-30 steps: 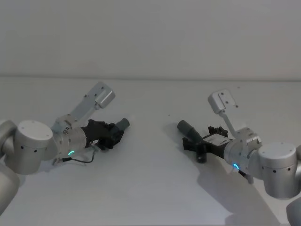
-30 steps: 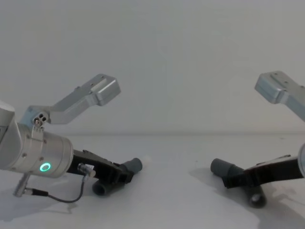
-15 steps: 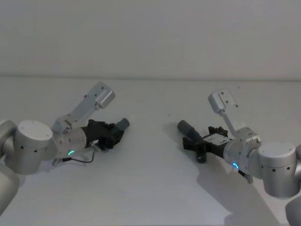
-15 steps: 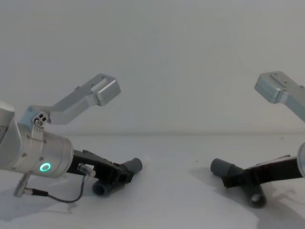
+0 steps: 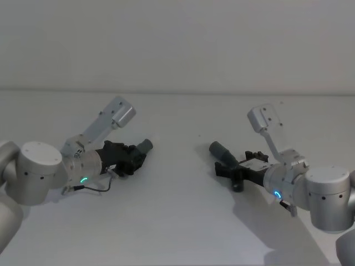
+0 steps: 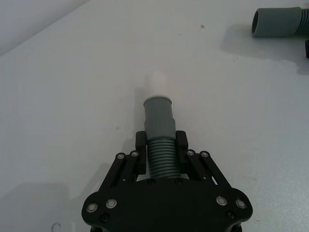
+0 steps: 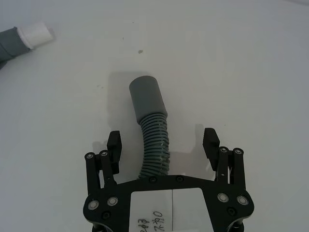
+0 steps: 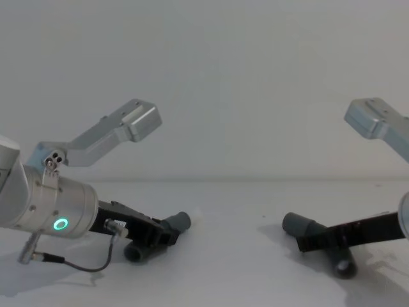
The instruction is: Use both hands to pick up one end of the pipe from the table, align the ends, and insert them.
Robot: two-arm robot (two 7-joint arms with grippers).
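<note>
The pipe lies in two dark-grey ribbed pieces on the white table [image 5: 177, 221]. My left gripper [image 6: 161, 140] is shut on the ribbed part of the left piece [image 6: 158, 121], whose grey cuff ends in a white tip [image 6: 157, 81]. In the head view that left gripper [image 5: 136, 156] sits low at the table's left, its piece [image 5: 145, 146] pointing right. My right gripper [image 7: 163, 139] is open, its fingers [image 7: 211, 139] straddling the right piece [image 7: 150, 125] without touching it. That right piece [image 5: 221, 149] points left, and a wide gap separates the two ends.
The silver camera brackets [image 8: 131, 125] stand up above both wrists. A thin black cable [image 8: 83, 263] loops onto the table under the left wrist. Bare white table lies between the two pieces, and a plain wall stands behind.
The right gripper has sunk slightly toward the table around its piece. The left arm and both pipe pieces have stayed put.
</note>
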